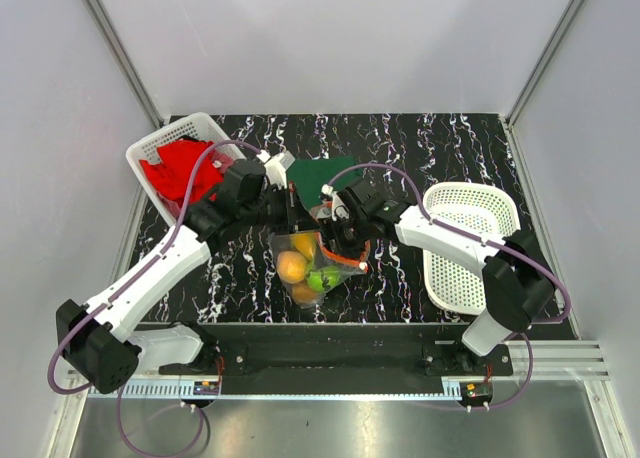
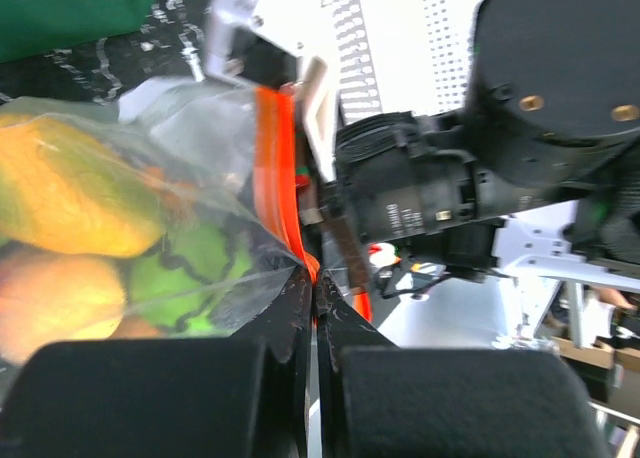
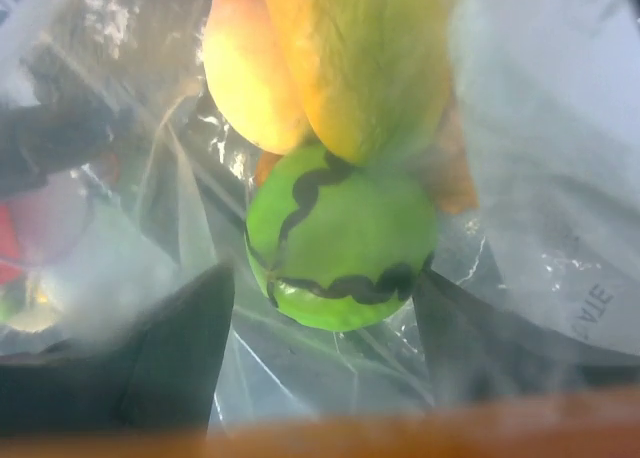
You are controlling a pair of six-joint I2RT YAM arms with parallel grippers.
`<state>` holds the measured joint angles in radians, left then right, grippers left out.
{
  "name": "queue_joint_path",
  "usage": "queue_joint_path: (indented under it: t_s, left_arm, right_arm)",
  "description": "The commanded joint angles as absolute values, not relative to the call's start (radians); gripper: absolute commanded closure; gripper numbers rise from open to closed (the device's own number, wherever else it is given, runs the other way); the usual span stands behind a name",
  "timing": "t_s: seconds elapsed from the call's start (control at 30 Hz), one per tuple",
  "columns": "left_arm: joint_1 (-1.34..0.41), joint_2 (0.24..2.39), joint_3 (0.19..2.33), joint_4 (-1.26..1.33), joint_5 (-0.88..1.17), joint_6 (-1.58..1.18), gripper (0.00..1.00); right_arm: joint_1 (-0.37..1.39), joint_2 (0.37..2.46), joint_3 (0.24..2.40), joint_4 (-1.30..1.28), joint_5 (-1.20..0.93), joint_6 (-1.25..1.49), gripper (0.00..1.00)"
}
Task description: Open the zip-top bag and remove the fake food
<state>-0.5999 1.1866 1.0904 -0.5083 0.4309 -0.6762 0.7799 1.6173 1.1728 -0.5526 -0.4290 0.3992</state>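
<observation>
The clear zip-top bag (image 1: 300,290) hangs between my two grippers over the middle of the table, with fake food inside: a peach-orange fruit (image 1: 292,266) and a green ball (image 1: 322,278). My left gripper (image 1: 291,218) is shut on the bag's edge (image 2: 200,128), right beside the orange-red zip strip (image 2: 272,158). My right gripper (image 1: 342,246) is open at the bag's mouth. In the right wrist view its fingers (image 3: 180,358) stand either side of the green ball (image 3: 340,238), under a yellow piece (image 3: 360,58). I cannot tell if they touch it.
A white basket (image 1: 175,136) at the back left holds a red cloth (image 1: 190,173). A dark green cloth (image 1: 320,176) lies flat behind the bag. Another white basket (image 1: 470,203) stands at the right. White walls close in the sides.
</observation>
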Motion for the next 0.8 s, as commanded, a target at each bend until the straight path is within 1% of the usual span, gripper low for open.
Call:
queue_joint_path:
  t_s: [0.0, 0.13, 0.43, 0.47, 0.5, 0.53, 0.57, 0.67, 0.77]
  left_arm:
    - [-0.597, 1.161, 1.138, -0.368, 0.517, -0.759, 1.00]
    - [-0.595, 1.160, 1.127, -0.348, 0.523, -0.785, 1.00]
    - [-0.595, 1.155, 1.098, -0.275, 0.520, -0.865, 1.00]
    - [-0.595, 1.155, 1.091, -0.275, 0.520, -0.867, 1.00]
    - [-0.595, 1.155, 1.085, -0.275, 0.519, -0.865, 1.00]
    - [-0.595, 1.157, 1.069, -0.270, 0.518, -0.870, 1.00]
    - [-0.595, 1.157, 1.062, -0.270, 0.518, -0.867, 1.00]
    - [-0.595, 1.151, 1.034, -0.268, 0.505, -0.868, 1.00]
    - [-0.597, 1.143, 1.014, -0.275, 0.488, -0.858, 1.00]
  right_arm:
    - [0.790, 1.620, 1.154, -0.505, -0.480, 0.387, 0.20]
    - [0.793, 1.612, 1.135, -0.480, -0.521, 0.409, 0.19]
    - [0.808, 1.612, 1.080, -0.422, -0.517, 0.445, 0.19]
    - [0.814, 1.614, 1.078, -0.416, -0.529, 0.449, 0.18]
    - [0.824, 1.615, 1.072, -0.407, -0.531, 0.449, 0.13]
    - [0.830, 1.617, 1.069, -0.403, -0.531, 0.451, 0.12]
    - [0.834, 1.617, 1.066, -0.403, -0.537, 0.446, 0.09]
    - [0.844, 1.609, 1.040, -0.388, -0.545, 0.448, 0.09]
    - [0.850, 1.606, 1.014, -0.367, -0.548, 0.463, 0.11]
